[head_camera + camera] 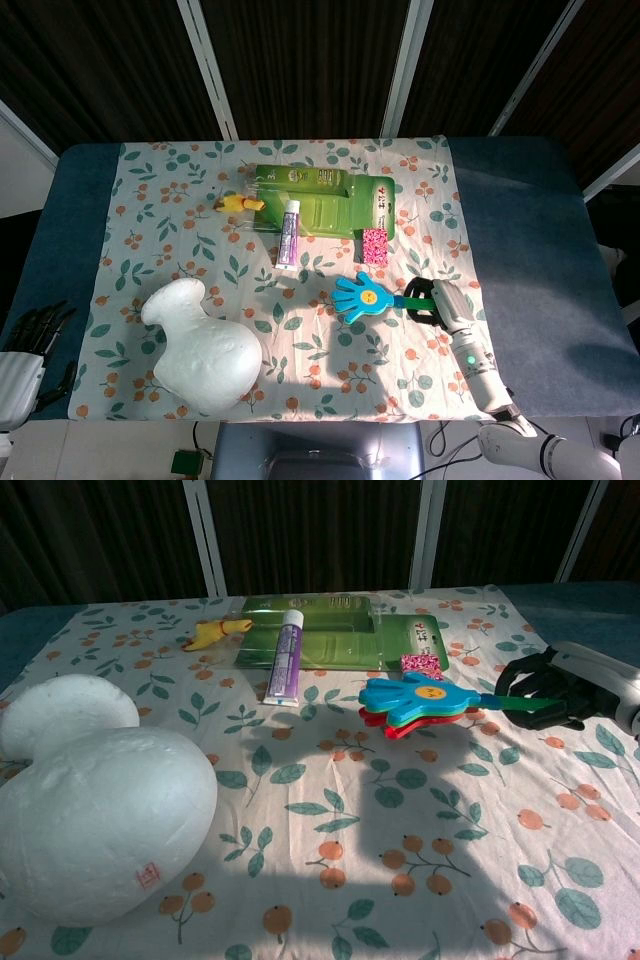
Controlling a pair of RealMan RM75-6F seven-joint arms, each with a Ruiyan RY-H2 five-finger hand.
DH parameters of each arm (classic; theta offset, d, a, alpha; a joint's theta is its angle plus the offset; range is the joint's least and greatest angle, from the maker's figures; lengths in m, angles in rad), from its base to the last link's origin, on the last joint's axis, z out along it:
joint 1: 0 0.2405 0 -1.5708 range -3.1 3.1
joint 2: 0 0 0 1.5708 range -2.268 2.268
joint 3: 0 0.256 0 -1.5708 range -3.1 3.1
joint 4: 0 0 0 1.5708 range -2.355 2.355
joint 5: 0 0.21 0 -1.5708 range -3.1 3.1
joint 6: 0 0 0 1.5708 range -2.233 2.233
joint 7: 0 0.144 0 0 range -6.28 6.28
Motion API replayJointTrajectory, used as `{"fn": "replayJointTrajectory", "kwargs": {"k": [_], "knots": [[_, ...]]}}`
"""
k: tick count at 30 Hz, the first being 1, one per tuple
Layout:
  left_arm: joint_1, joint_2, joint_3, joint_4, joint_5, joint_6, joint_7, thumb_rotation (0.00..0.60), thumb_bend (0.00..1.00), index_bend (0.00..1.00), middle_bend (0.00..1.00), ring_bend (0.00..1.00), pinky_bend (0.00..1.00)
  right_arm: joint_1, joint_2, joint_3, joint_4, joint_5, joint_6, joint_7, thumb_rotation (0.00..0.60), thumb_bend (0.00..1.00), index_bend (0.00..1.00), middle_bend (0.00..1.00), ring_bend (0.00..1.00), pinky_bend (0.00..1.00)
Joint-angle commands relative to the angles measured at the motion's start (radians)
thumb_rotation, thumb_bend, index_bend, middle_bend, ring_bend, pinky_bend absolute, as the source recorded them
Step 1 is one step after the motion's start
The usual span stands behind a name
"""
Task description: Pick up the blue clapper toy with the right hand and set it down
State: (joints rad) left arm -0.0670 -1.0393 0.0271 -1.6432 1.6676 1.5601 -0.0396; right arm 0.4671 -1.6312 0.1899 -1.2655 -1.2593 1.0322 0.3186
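The blue clapper toy [364, 297] [418, 698] is hand-shaped with a smiley face and a green handle, and red and green layers show beneath it. It hovers just above the floral cloth at right of centre, casting a shadow below. My right hand [434, 300] [545, 686] grips the green handle, its dark fingers wrapped round it. My left hand [32, 330] lies idle at the far left table edge, fingers apart and holding nothing.
A big white foam vase [200, 346] [90, 790] lies front left. A green package [320, 200], a toothpaste tube [289, 233], a pink patterned block [375, 245] and a yellow toy [240, 204] sit at the back. Blue table [530, 250] shows right of the cloth.
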Motion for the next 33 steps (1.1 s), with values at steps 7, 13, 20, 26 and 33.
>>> {"fn": "replayJointTrajectory", "kwargs": {"k": [7, 13, 20, 26, 33], "knots": [[0.000, 0.000, 0.000, -0.001, -0.001, -0.001, 0.001, 0.600, 0.49, 0.02, 0.00, 0.00, 0.08, 0.016, -0.022, -0.008, 0.049, 0.038, -0.030, -0.137, 0.600, 0.55, 0.90, 0.81, 0.86, 0.96], [0.000, 0.001, 0.001, -0.001, 0.000, 0.000, -0.001, 0.600, 0.49, 0.02, 0.00, 0.00, 0.08, 0.015, 0.001, -0.020, 0.024, 0.053, -0.044, -0.212, 0.600, 0.45, 0.33, 0.53, 0.55, 0.77], [0.000, 0.003, 0.001, -0.004, -0.003, -0.004, -0.004, 0.600, 0.49, 0.02, 0.00, 0.00, 0.08, 0.005, 0.093, -0.056, -0.084, 0.057, -0.038, -0.372, 0.600, 0.17, 0.00, 0.18, 0.16, 0.47], [0.001, 0.004, 0.001, -0.004, -0.002, -0.001, -0.003, 0.600, 0.49, 0.02, 0.00, 0.00, 0.08, -0.043, 0.225, -0.098, -0.255, 0.064, 0.062, -0.590, 0.600, 0.15, 0.00, 0.01, 0.00, 0.21], [0.004, 0.000, -0.005, -0.002, -0.010, 0.006, 0.004, 0.600, 0.49, 0.02, 0.00, 0.00, 0.08, -0.210, 0.383, -0.210, -0.472, -0.105, 0.379, -0.749, 0.600, 0.15, 0.00, 0.00, 0.00, 0.00]]}}
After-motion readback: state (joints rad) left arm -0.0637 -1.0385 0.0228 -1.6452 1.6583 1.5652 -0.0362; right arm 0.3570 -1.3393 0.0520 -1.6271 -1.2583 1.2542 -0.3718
